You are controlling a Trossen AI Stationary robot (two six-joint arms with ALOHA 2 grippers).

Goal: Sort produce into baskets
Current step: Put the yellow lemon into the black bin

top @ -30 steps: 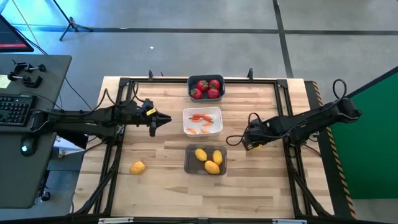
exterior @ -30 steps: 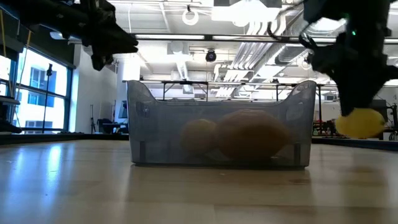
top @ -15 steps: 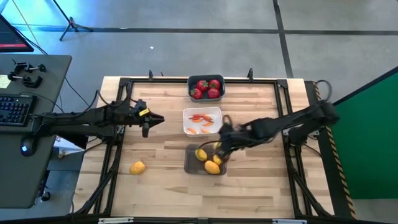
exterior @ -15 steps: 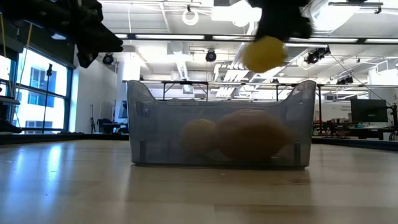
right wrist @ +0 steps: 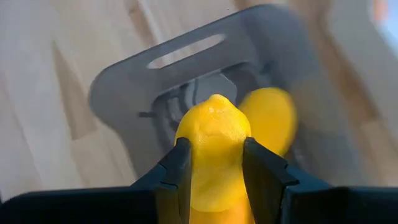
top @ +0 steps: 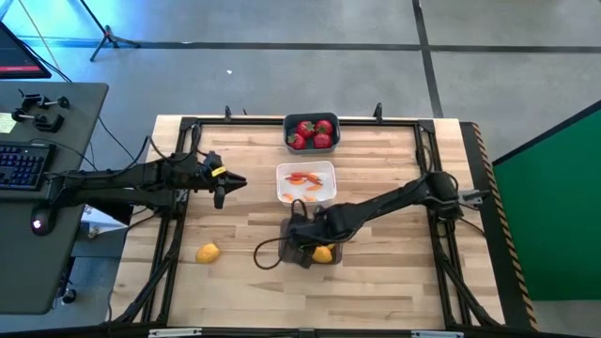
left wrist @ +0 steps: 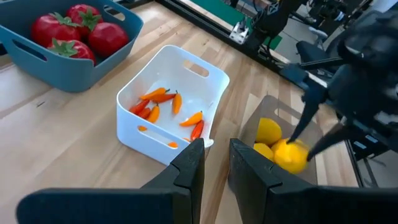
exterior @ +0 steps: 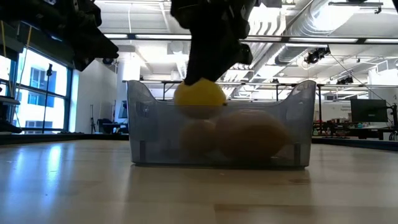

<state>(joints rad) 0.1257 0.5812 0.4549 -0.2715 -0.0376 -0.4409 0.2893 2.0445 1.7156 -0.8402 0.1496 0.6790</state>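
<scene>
My right gripper (top: 299, 235) is shut on a yellow lemon (right wrist: 214, 149) over the left end of the translucent grey bin (top: 336, 253), at rim height (exterior: 199, 99). Other lemons (top: 322, 252) lie in that bin. My left gripper (top: 225, 183) hangs empty above the table left of the white bin (top: 306, 171); its fingers stand a narrow gap apart (left wrist: 214, 165). The white bin holds small orange and red peppers. The blue bin (top: 312, 143) holds red strawberries (top: 311, 130). One lemon (top: 208, 252) lies loose on the table at the near left. My right gripper pinches the lemon by its two opposite sides (right wrist: 194, 155) between the two fingers. The lemon's pointed end (right wrist: 216, 99) sticks out past the fingertips. The fingers slant down from the table's right side. The lemon hangs lifted, above the lemons in the grey bin.
The three bins stand in a row down the table's middle, blue farthest, white in the middle, grey nearest. A black frame (top: 178, 169) runs along the table's sides. A dark cable loop (top: 266, 255) lies left of the grey bin. Bare wood shows at the near right.
My right gripper has carried the lemon from the table's right side toward the left, first up, then down to the grey bin's rim, and has stayed shut on it. My left gripper has drawn back a little toward the table's left edge.
</scene>
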